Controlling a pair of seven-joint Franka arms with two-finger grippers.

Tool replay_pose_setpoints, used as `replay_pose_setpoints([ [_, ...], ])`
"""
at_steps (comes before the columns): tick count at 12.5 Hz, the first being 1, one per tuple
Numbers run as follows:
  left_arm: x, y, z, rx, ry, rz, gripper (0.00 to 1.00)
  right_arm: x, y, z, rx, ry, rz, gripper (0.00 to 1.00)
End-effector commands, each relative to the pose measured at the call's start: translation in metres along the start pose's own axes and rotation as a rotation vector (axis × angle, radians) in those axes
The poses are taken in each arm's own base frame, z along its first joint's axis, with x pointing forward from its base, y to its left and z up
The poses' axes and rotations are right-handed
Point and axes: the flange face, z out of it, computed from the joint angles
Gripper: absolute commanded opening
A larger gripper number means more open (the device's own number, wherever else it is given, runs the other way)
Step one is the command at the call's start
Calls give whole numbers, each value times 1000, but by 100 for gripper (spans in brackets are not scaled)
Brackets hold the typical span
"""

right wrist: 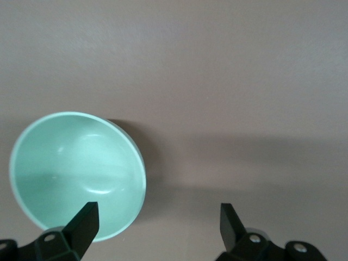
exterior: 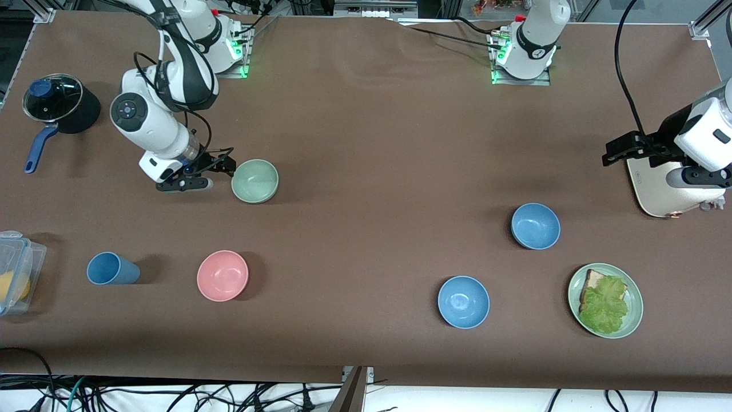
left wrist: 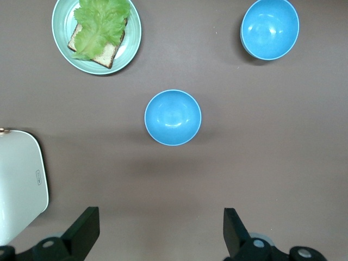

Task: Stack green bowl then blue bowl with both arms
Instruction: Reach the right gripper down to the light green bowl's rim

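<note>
In the front view a clear lidded box (exterior: 16, 273) is cut off at the edge of the brown counter (exterior: 366, 114). The right end effector (exterior: 200, 174) hangs just beside the green bowl (exterior: 255, 181); the blue bowl (exterior: 535, 226) sits toward the left arm's end. The left end effector (exterior: 620, 150) hovers over a white appliance (exterior: 657, 189).

In the left wrist view its fingers (left wrist: 84, 231) are spread wide and empty.

In the right wrist view the fingers (right wrist: 82, 224) are parted, one over the bowl's rim.
</note>
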Motion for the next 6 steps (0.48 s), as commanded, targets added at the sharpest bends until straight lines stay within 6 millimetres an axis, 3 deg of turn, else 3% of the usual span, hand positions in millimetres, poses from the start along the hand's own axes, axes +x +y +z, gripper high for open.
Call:
replay_pose_setpoints([
  [1,2,-1,-7,-3,0,-1,100,-16,-3,38,19,42,6,98],
  [4,2,0,-7,-3,0,0,100,-15,-20,44,30,56,10,91],
  [5,2,-1,-7,-3,0,-1,100,-15,-24,51,35,66,18,85],
  [6,2,0,-7,-3,0,0,100,-15,-25,58,39,69,19,69],
])
